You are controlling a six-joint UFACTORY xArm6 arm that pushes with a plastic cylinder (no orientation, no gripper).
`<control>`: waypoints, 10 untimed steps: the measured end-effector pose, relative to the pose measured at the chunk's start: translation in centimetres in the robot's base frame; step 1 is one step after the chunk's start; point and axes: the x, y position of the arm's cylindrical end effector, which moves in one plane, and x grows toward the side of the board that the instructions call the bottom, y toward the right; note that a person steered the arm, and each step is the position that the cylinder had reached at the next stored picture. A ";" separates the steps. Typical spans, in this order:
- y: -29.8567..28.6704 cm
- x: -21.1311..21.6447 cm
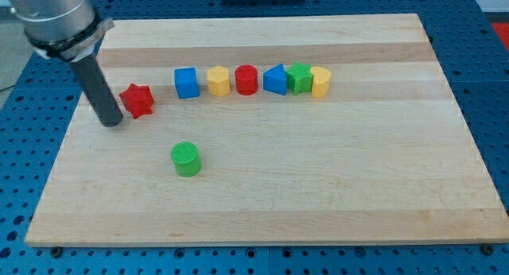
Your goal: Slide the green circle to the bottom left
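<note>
Green circle, a short ribbed cylinder, stands alone on the wooden board, left of centre and a little below the board's middle, well apart from every other block. Up and to the view's left of it sits the red star, and just beside that star, on its left, the dark rod comes down at a slant, with my tip resting on the board close to the star's lower left edge; whether they touch cannot be told. The tip lies above and left of the green circle, near it but clearly apart. The arm carries no gripper, so there are no jaws to be wide or narrow, and the rod holds nothing.

Further up, a row of blocks runs toward the view's right: a blue cube, a yellow hexagon-like block, a red cylinder, a blue triangular block, a green block whose shape is unclear, and a yellow block touching it.
</note>
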 end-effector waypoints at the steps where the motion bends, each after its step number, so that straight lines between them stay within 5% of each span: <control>1: 0.7 1.0; 4: 3.7 -4.9; 7: 1.3 -0.1; 10: 18.2 6.0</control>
